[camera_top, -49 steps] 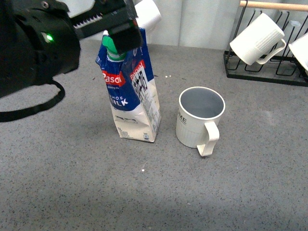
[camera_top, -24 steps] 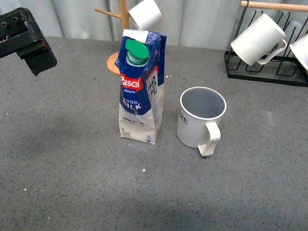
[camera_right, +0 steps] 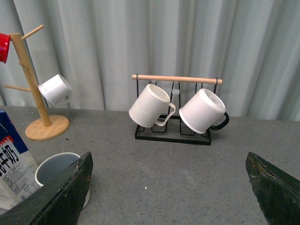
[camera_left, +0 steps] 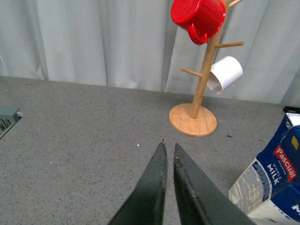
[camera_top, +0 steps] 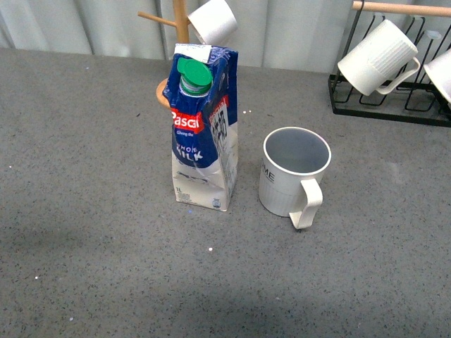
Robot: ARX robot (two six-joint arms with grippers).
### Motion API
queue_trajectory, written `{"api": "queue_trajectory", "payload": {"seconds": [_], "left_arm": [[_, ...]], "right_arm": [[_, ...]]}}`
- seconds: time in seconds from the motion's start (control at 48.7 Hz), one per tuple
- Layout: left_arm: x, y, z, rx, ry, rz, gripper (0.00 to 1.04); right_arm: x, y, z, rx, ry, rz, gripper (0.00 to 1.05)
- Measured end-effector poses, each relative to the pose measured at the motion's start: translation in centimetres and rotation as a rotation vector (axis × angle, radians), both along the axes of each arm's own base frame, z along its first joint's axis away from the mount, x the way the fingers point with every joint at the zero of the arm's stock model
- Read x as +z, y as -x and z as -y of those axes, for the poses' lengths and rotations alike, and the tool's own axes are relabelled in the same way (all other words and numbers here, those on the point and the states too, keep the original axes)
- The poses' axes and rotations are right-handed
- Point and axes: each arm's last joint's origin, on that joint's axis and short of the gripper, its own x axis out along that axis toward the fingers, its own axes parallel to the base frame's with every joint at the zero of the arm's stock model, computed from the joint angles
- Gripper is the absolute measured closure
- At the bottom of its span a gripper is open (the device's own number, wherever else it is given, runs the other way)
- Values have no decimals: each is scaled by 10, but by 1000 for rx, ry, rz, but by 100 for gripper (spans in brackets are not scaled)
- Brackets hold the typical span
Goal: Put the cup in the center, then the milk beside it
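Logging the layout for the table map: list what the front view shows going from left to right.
milk carton → lettered mug → ribbed white mug hanging on the black rack. The wooden mug tree stands behind the carton and overlaps it, so it is left out.

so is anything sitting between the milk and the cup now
Nothing visible. In the front view the milk stands upright just left of the cup, with only a strip of bare grey table between them. Neither tool appears there. The mug tree stands behind the milk, out of that gap.
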Motion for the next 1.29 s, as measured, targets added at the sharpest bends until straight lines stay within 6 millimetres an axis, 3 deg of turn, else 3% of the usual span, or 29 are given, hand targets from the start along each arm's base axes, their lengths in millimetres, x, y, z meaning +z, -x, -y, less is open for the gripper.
{"api": "queue_trajectory", "payload": {"seconds": [0.041, 0.288, 0.555, 1.295], "left_arm": [[5, 8, -2, -3, 1, 14, 101], [7, 29, -15, 0, -7, 19, 101], [8, 49, -15, -1, -8, 25, 101], [18, 78, -15, -1, -8, 57, 101]], "right_arm": [[0, 0, 0, 0, 0, 0, 9], [0, 0, 0, 0, 0, 0, 9], [0, 0, 0, 0, 0, 0, 9], [0, 0, 0, 0, 0, 0, 9]]}}
